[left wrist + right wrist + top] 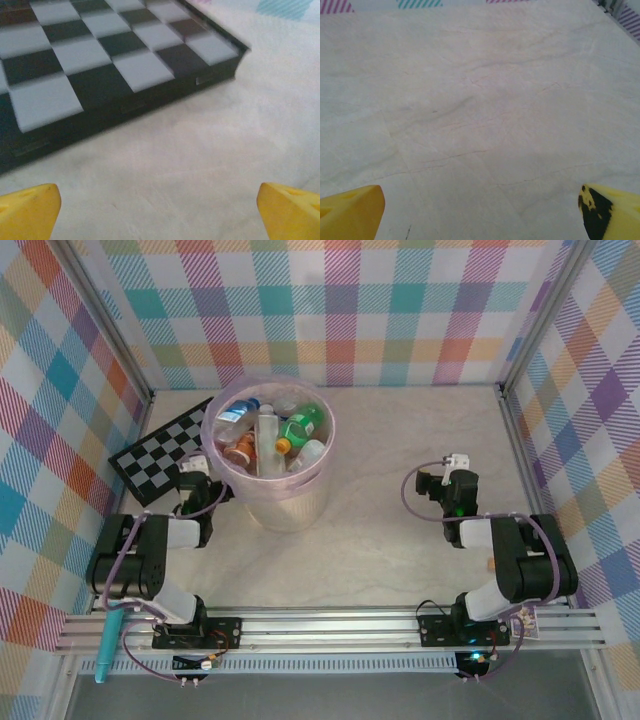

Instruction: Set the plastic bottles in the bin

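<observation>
- One pale, veined tabletop (380,540) carries everything. The right wrist view looks down on a bare stretch of it.
- One cream bin (290,508) with a pink liner stands upright left of centre in the top view, just beside the left arm's wrist.
- One black-and-white checkerboard (160,448) lies flat to the left of the bin. The top view shows it partly hidden and angled, while the left wrist view shows only its near corner and dark edge (90,65).
- From above, the left fingers (195,477) sit between the board and the bin. The left wrist view shows them (30,210) spread wide with nothing between.
- From above, the right fingers (455,475) are over bare tabletop, well apart from the bin. The right wrist view shows them (350,210) spread wide and empty.
- Several plastic bottles (268,435) lie heaped inside the bin, a green one (300,427) among them.
- One teal stick (108,645) lies at the metal rail near the left arm's base.
</observation>
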Tool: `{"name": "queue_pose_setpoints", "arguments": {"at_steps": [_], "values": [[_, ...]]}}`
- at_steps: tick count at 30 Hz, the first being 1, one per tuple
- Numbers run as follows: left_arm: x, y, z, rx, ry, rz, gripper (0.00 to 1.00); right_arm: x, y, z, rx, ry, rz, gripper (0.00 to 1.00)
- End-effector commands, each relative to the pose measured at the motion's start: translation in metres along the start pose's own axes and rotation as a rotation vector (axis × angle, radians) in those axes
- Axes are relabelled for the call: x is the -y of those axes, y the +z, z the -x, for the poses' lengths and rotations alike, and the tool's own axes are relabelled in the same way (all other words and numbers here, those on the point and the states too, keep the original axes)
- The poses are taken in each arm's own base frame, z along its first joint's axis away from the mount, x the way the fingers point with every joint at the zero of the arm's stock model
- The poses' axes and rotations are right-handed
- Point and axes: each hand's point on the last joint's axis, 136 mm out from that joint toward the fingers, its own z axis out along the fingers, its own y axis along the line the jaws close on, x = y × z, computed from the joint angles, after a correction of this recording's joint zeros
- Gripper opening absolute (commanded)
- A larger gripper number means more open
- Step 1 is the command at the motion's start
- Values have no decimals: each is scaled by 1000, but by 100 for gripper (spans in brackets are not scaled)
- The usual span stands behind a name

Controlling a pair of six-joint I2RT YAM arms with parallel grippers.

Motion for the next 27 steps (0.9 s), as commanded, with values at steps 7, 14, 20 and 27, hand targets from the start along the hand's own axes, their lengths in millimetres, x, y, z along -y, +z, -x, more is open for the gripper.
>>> {"name": "queue_pose_setpoints", "arguments": {"at_steps": [7,14,20,27], "values": [[5,-1,17,94,55,19,100,6,2,20,83,30,8,99],[6,-1,16,92,67,23,100,6,2,19,77,29,8,99],[6,-1,17,95,66,24,100,6,2,20,76,29,8,99],[6,-1,17,94,66,23,100,5,3,19,71,30,9,99]]}}
